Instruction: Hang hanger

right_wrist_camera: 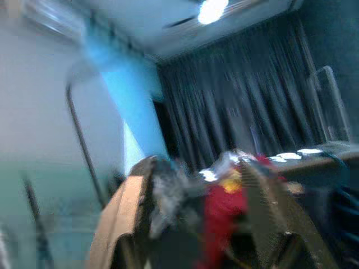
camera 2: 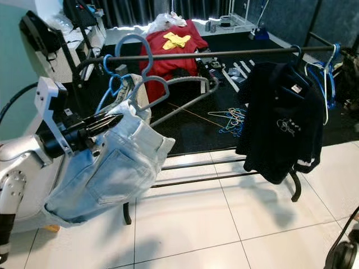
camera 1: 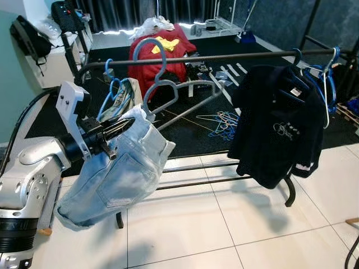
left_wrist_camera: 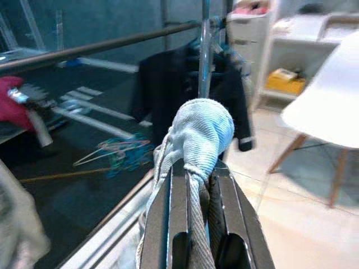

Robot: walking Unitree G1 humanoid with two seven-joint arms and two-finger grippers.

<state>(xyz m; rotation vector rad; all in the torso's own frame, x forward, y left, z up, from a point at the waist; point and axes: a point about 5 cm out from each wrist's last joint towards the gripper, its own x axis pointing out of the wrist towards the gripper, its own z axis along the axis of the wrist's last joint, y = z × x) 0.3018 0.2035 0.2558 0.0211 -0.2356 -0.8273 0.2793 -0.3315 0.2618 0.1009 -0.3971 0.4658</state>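
Standing on white floor tiles (camera 1: 235, 224), the clothes rail (camera 1: 224, 56) faces dark curtains, the left tool (camera 1: 130, 126) clamped on hangered denim shorts (camera 1: 120, 174).

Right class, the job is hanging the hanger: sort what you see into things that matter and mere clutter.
Belongs to the job:
grey plastic hanger
light blue denim shorts
left end effector
dark metal rail

Just lying about:
black polo shirt
red garment pile
loose hangers on the floor
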